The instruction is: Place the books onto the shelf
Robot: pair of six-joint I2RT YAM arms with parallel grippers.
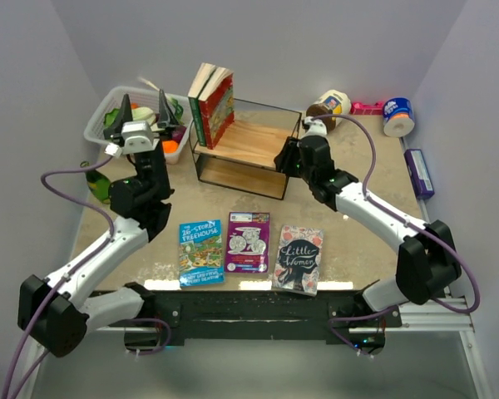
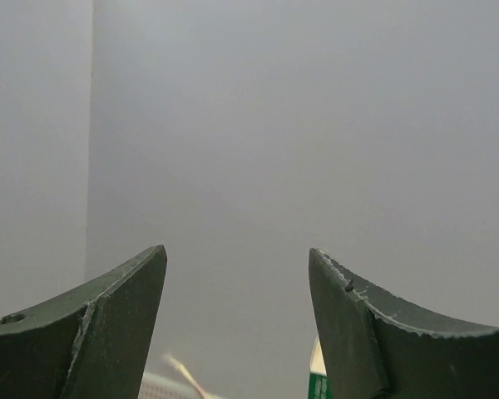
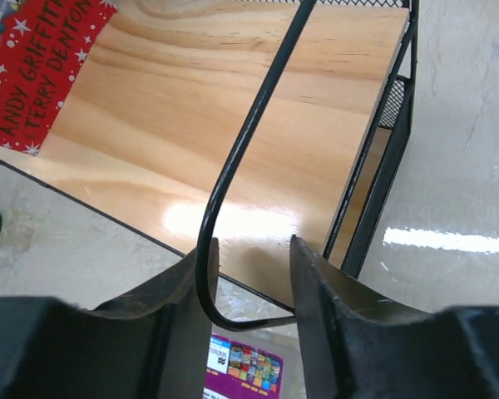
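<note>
Top view: left gripper [image 1: 143,108] hangs wide open and empty, left of the shelf [image 1: 249,141], where 2 books [image 1: 212,104] stand. 3 more lie flat up front, starting with the Treehouse book [image 1: 201,252]. Right gripper [image 3: 254,249] straddles the shelf's corner, jaws parted, gripping nothing. Next likely: lifting a flat book by its edge.

Enclosure: three plain, pale grey walls, namely back wall [image 1: 266,41], left wall [image 1: 25,100] and right wall [image 1: 482,83], meeting at straight vertical corner seams. The desk [image 1: 212,206] has a beige, mottled, glossy top. Lighting is even and diffuse. One bright glare strip [image 3: 449,241] reflects off the desk top.
</note>
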